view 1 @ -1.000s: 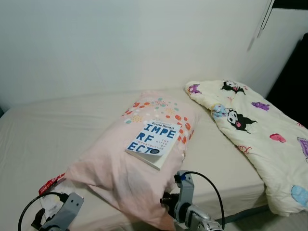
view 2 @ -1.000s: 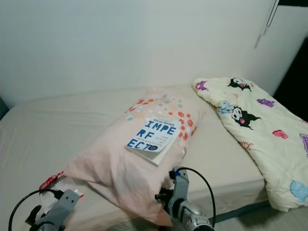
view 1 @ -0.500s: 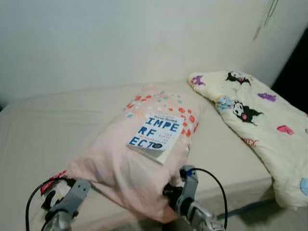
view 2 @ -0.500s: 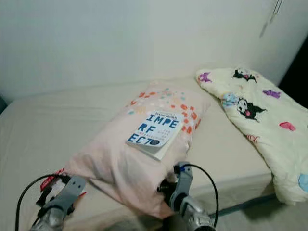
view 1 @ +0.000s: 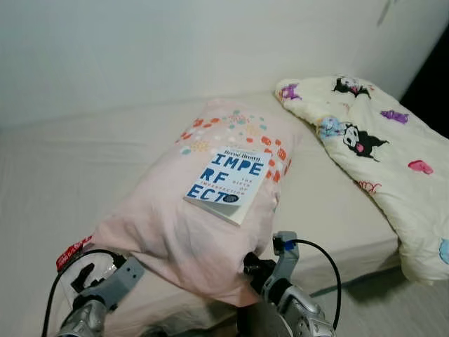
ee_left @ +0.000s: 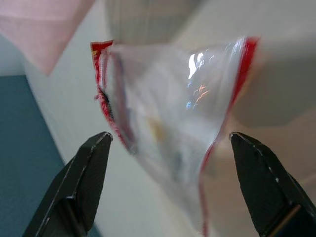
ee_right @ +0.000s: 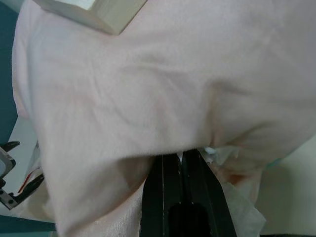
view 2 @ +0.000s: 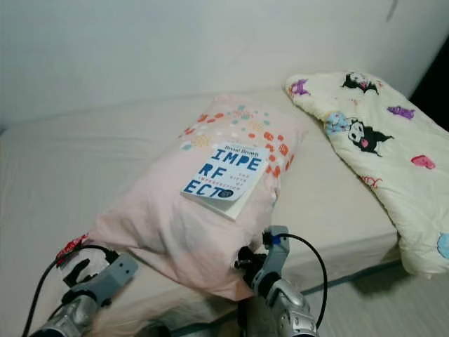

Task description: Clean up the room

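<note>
A pink pillow [view 1: 210, 210] lies across the beige bed [view 1: 84, 168], and a white book [view 1: 226, 184] with blue lettering rests on top of it. A clear plastic bag with red trim [ee_left: 173, 118] lies on the bed's near left edge, and its red strip [view 1: 74, 251] shows by the pillow's corner. My left gripper [ee_left: 170, 136] is open, with the bag just ahead between its spread fingers. My right gripper [ee_right: 173, 157] is shut at the pillow's near underside. Its tips are tucked beneath a fold of pillow fabric, so what they pinch is hidden.
A cream blanket with cartoon characters [view 1: 379, 147] covers the bed's right side and hangs over the edge. A plain wall [view 1: 175, 49] runs behind the bed. Grey floor [view 1: 393, 309] shows at the lower right, and crumpled white paper [ee_right: 237, 202] lies under the pillow.
The view has tilted down and drawn closer to the bed. Both arms have come up and forward; the left gripper is nearer the plastic bag.
</note>
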Controlling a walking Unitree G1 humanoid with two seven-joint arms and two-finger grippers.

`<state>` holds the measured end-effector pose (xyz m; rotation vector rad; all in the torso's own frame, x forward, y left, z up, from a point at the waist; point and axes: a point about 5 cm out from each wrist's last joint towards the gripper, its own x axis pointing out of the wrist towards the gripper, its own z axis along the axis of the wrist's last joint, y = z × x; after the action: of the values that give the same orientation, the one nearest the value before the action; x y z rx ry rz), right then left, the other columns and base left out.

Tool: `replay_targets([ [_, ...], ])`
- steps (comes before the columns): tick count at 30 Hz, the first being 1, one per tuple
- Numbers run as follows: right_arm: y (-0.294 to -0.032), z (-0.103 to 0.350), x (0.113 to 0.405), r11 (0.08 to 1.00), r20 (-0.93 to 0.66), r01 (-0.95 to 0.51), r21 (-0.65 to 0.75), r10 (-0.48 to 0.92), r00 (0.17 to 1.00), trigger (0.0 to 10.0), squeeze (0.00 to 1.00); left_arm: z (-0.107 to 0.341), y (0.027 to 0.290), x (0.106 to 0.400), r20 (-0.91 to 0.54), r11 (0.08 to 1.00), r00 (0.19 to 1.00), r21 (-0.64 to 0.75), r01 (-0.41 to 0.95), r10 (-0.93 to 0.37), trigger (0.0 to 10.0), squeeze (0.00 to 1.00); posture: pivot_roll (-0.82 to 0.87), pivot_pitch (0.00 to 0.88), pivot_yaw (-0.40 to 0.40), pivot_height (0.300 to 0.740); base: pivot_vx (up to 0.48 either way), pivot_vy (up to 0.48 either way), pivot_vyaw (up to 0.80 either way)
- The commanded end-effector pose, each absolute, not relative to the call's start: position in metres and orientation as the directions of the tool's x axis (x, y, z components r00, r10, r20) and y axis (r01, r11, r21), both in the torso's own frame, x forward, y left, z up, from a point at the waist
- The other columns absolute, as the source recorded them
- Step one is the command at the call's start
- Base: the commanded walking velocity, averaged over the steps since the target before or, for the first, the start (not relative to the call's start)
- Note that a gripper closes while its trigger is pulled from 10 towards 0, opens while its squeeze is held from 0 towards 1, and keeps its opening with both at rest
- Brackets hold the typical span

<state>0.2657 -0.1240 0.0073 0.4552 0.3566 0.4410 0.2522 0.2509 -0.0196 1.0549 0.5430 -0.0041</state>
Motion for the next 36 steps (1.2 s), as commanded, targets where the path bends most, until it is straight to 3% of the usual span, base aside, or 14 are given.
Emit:
replay_targets([
  [1, -0.125, 0.011, 0.260, 0.801, -0.218, -0.323, 0.504, 0.479, 0.850, 10.0, 0.00, -0.015, 0.268, 0.249, -0.396, 0.422, 0.870, 0.870, 0.254, 0.293, 10.0, 0.00, -0.17, 0.263, -0.024, 0.620, 0.000, 0.000, 0.00],
  [6, -0.126, 0.024, 0.252, 0.802, -0.197, -0.322, 0.503, 0.470, 0.861, 10.0, 0.00, -0.005, 0.271, 0.260, -0.335, 0.357, 0.885, 0.909, 0.214, 0.323, 10.0, 0.00, -0.21, 0.308, -0.036, 0.620, 0.000, 0.000, 0.00],
  [20, -0.151, 0.044, 0.229, 0.839, -0.227, -0.278, 0.468, 0.418, 0.880, 10.0, 0.00, -0.009, 0.260, 0.264, -0.374, 0.309, 0.874, 0.909, 0.280, 0.309, 10.0, 0.00, -0.31, 0.388, -0.077, 0.620, 0.000, 0.000, 0.00],
  [22, -0.152, 0.048, 0.229, 0.841, -0.227, -0.273, 0.467, 0.412, 0.882, 10.0, 0.00, -0.005, 0.264, 0.266, -0.347, 0.307, 0.876, 0.919, 0.247, 0.334, 9.5, 0.00, -0.32, 0.393, -0.079, 0.620, 0.000, 0.000, 0.00],
  [23, -0.152, 0.051, 0.228, 0.842, -0.225, -0.271, 0.466, 0.409, 0.884, 10.0, 0.00, 0.000, 0.267, 0.270, -0.315, 0.303, 0.879, 0.929, 0.210, 0.357, 5.6, 0.00, -0.33, 0.396, -0.082, 0.620, 0.000, 0.000, 0.00],
  [24, -0.152, 0.054, 0.228, 0.842, -0.223, -0.271, 0.466, 0.408, 0.885, 10.0, 0.00, 0.007, 0.272, 0.273, -0.271, 0.304, 0.881, 0.940, 0.156, 0.387, 0.0, 0.00, -0.33, 0.396, -0.085, 0.620, 0.000, 0.000, 0.00],
  [31, -0.150, 0.063, 0.224, 0.841, -0.223, -0.277, 0.465, 0.414, 0.882, 10.0, 0.00, 0.034, 0.293, 0.287, -0.122, 0.332, 0.831, 0.940, -0.079, 0.543, 0.0, 0.00, -0.35, 0.395, -0.097, 0.620, 0.000, 0.000, 0.00],
  [36, -0.152, 0.066, 0.223, 0.843, -0.232, -0.273, 0.463, 0.413, 0.881, 10.0, 0.00, 0.034, 0.295, 0.286, -0.112, 0.331, 0.820, 0.939, -0.098, 0.562, 0.0, 0.00, -0.35, 0.379, -0.098, 0.620, 0.000, 0.000, 0.00],
])
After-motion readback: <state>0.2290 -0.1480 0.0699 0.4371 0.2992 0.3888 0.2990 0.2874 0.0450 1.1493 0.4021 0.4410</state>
